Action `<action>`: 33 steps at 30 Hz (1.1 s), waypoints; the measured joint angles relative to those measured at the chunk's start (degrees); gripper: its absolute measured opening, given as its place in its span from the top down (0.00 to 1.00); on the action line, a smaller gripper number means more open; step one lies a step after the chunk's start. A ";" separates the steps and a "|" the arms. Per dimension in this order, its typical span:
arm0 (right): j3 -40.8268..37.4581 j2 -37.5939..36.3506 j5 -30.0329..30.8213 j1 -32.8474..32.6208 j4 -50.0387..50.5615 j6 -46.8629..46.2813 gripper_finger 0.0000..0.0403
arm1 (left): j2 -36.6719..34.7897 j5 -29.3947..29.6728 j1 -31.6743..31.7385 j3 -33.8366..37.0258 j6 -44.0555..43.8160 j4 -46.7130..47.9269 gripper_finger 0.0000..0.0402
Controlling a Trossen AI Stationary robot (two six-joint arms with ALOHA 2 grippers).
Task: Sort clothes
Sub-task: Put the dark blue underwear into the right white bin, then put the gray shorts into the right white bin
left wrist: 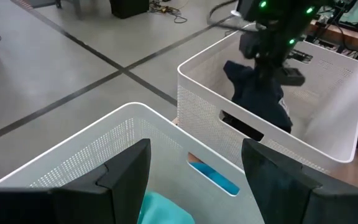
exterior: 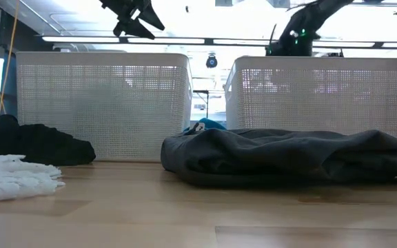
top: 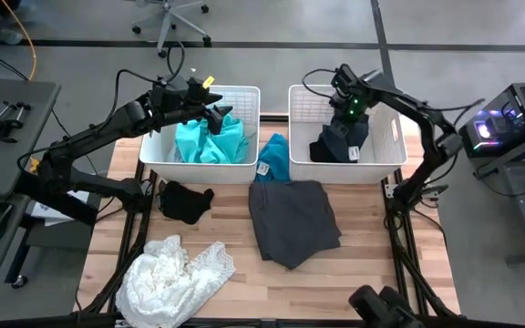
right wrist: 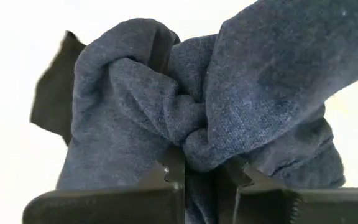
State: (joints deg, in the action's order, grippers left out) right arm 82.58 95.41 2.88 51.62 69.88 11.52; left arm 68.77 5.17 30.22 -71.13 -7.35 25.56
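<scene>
**Dark garment held over the right basket, teal one lying in the left**

My right hand (right wrist: 199,177) is pinched tight on a bunched dark blue garment (top: 343,138), holding it just above the inside of the right basket (top: 392,137). Most of the cloth hangs down into the basket. My left hand (left wrist: 194,171) hovers over the left basket (top: 244,98) with its fingers spread and nothing between them; a teal garment (top: 210,139) lies crumpled below it.

Still on the tabletop (top: 363,282) are a blue garment (top: 274,157) between the baskets, a dark grey garment (top: 292,220) in front of it, a small black garment (top: 186,200) near the left basket, and a white lacy garment (top: 173,278) at the near left.

The risk I see: the cloth is wedged deep between my right fingers, so it may cling when I let go and ride back out as I lift. A trailing fold could also catch the basket rim.

The baskets stand close together, leaving only a narrow gap. The near right tabletop is bare, giving room to move.
</scene>
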 joint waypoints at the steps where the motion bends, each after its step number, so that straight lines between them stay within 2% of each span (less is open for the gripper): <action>1: -0.52 0.37 0.12 0.14 -0.56 0.43 0.94 | 0.00 0.00 0.00 0.00 0.00 0.00 0.41; 5: -0.72 1.16 0.06 0.60 -1.33 1.80 0.84 | 0.00 -0.01 0.00 0.00 0.02 0.00 0.41; 13: 7.65 -4.15 -2.43 2.36 3.67 -3.87 0.49 | 0.00 0.00 0.00 0.00 0.02 0.01 0.41; 16: 10.00 -7.67 -3.71 2.34 5.05 -4.39 0.40 | 0.00 0.00 0.00 0.00 0.03 0.02 0.41; 19: 9.85 -11.48 -11.31 1.56 3.59 -4.90 0.38 | 0.00 0.00 0.00 0.00 0.02 0.02 0.41; 22: 7.93 -16.00 -27.00 -0.97 1.28 0.09 0.38 | 0.00 0.00 0.00 0.00 0.02 0.00 0.41; 24: 5.86 -19.21 -34.80 -4.16 -0.05 2.46 0.38 | 0.00 0.00 0.00 0.00 0.02 0.01 0.41; 26: 3.49 -21.83 -37.10 -8.65 0.07 3.89 0.38 | 0.00 0.00 0.00 0.00 0.02 0.01 0.41; 33: -5.04 -27.35 -36.61 -27.36 0.02 6.60 0.38 | 0.00 0.00 0.00 0.00 0.02 0.01 0.41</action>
State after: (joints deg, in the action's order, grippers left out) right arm 77.55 68.06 -33.72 24.26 69.90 18.12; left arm 68.77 5.17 30.22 -71.13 -7.33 25.58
